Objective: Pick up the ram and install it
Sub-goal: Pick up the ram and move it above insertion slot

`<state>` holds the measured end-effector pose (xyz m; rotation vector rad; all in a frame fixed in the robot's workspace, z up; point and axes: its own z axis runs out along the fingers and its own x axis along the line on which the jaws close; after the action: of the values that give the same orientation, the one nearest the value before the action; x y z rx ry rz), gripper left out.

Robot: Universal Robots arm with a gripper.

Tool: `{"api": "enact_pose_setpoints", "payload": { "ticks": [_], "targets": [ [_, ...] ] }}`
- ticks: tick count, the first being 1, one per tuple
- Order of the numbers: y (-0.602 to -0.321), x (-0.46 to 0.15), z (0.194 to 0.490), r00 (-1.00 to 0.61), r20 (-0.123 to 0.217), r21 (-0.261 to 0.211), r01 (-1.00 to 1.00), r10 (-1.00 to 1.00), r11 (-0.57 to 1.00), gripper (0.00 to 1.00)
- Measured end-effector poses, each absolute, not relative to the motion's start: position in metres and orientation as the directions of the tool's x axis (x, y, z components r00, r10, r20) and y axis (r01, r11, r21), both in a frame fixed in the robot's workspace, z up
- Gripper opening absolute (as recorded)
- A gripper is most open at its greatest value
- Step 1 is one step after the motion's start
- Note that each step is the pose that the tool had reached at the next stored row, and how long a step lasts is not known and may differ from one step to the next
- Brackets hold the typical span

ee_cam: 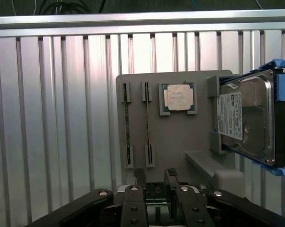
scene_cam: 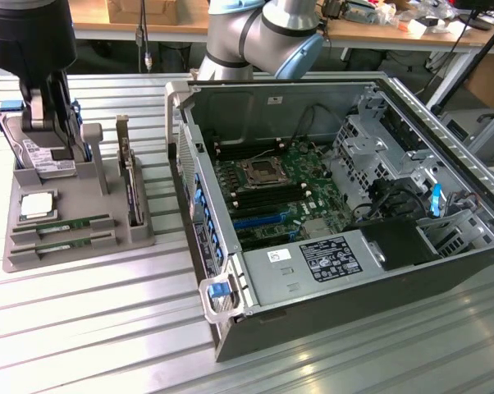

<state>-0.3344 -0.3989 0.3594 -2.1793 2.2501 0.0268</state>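
1. The ram (scene_cam: 70,223) is standing on its long edge in a slot near the front of the gray tray (scene_cam: 79,257), on the exterior view's left. In the wrist view, this ram (ee_cam: 147,120) is showing as a thin line in its slot.
2. A second ram stick (scene_cam: 73,242), just like the first, is standing in the next slot, right beside it and closer to the tray's front edge. Nothing is touching either stick.
3. A square processor chip (scene_cam: 35,205) is sitting in its own pocket just behind the two sticks.
4. A hard drive (scene_cam: 43,160) with blue rails is leaning at the back of the tray.
5. The gripper (scene_cam: 52,131) is hanging high over the tray, in front of the hard drive as the exterior view sees it. Its two fingers (ee_cam: 135,182) are standing spread apart and are pinching nothing. They are not touching the ram.
6. A tall card with a metal bracket (scene_cam: 130,185) is standing upright on the tray's right side.
7. A ribbed metal table (scene_cam: 107,328) is holding everything up.
8. Further right, an open computer case (scene_cam: 255,94) is lying on its side.
9. A green motherboard (scene_cam: 288,193) is showing inside it, with long dark slots running beside the square socket (scene_cam: 258,171).
10. A silver power supply (scene_cam: 313,263) is sitting along the near side of the case.
11. The robot arm (scene_cam: 272,33), gray and blue, is bending behind the case.
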Motion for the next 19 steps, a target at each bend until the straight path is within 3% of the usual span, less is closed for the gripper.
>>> {"api": "enact_pose_setpoints", "payload": {
  "ticks": [19],
  "targets": [
    [-0.399,-0.334,0.348,-0.032,-0.018,0.006,-0.999,-0.999,0.032,0.30]
  ]
}}
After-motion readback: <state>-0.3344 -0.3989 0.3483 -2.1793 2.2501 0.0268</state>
